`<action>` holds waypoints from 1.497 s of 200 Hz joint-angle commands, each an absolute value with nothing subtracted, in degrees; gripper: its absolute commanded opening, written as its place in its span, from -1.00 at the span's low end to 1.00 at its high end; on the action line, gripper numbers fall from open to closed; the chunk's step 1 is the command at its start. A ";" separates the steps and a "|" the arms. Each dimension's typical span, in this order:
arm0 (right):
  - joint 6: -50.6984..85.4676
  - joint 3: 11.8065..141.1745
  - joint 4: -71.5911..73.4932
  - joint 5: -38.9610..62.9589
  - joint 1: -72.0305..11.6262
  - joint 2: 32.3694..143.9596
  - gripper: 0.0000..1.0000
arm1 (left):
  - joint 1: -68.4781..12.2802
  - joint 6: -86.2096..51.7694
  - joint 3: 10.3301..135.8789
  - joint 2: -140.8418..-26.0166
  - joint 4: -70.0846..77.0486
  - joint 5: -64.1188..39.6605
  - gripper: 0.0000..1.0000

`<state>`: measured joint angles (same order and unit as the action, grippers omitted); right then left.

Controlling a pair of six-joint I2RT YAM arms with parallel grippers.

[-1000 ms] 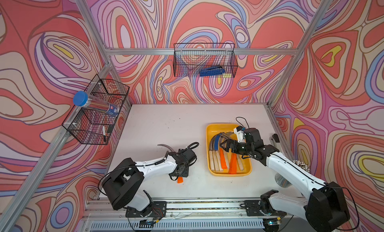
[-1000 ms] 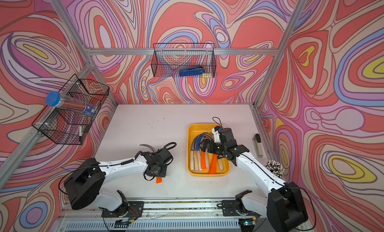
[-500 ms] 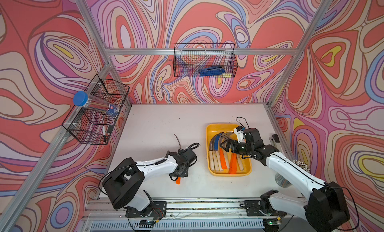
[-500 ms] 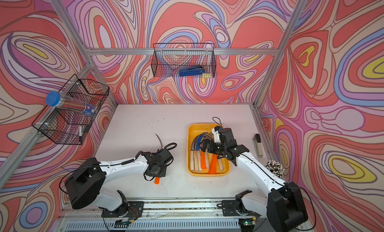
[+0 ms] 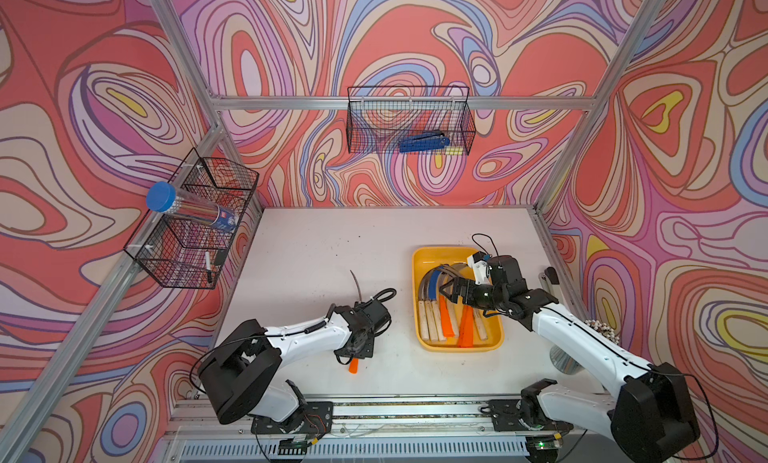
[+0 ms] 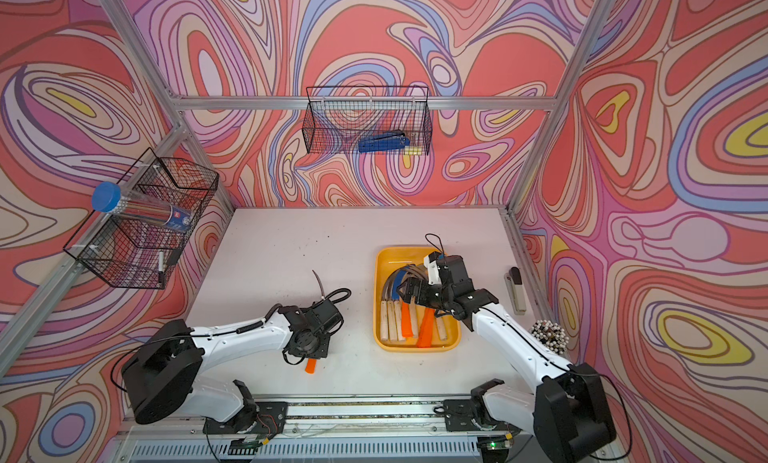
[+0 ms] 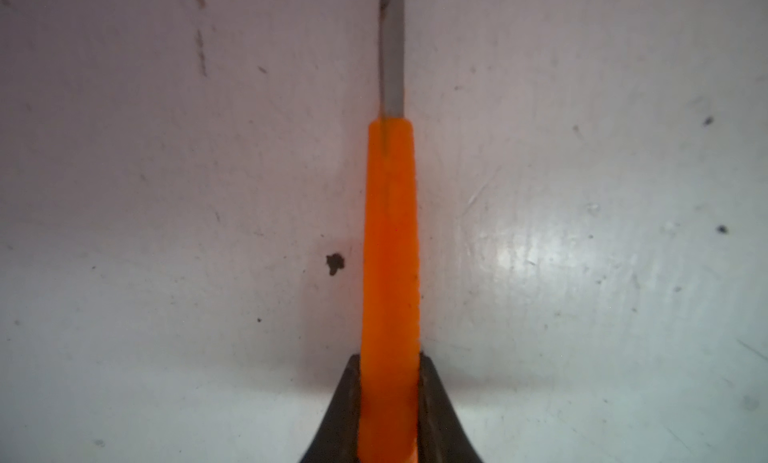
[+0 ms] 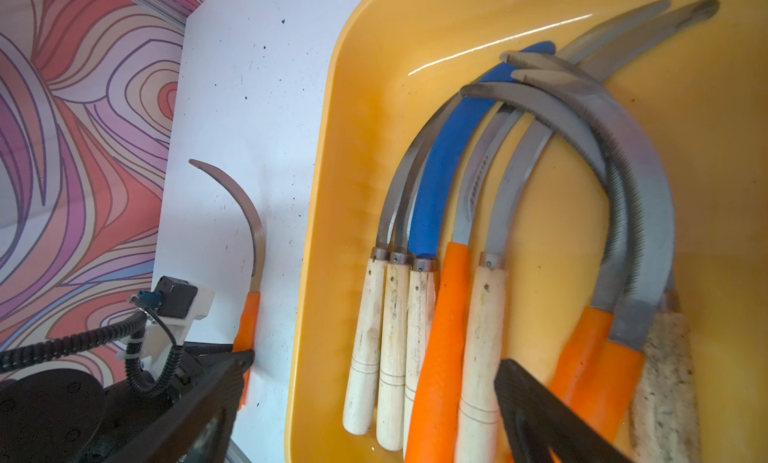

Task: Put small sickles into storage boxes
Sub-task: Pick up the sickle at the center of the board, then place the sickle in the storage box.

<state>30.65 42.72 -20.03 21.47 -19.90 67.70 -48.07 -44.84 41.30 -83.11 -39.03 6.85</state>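
left gripper around orange-handled sickle

Sickles (one blue-bladed) lie side by side in the yellow tray, another sickle just outside.

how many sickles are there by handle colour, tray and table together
pale wood-handled sickles: 5
orange plastic-handled sickles: 4 (3 in the yellow plastic tray, 1 on the table in the left gripper)
total: 9
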 commanded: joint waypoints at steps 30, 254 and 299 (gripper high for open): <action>31.34 41.97 -18.85 22.23 -19.69 66.89 0.96 | -48.24 -43.39 42.21 -79.74 -45.72 6.68 -1.00; 34.80 42.02 -17.91 25.20 -20.04 64.59 0.97 | -48.25 -42.51 58.31 -81.42 -27.41 -14.53 -1.00; 34.66 43.32 -19.40 25.73 -20.04 64.56 0.96 | -48.42 -46.60 60.34 -87.54 -15.67 -22.35 -1.00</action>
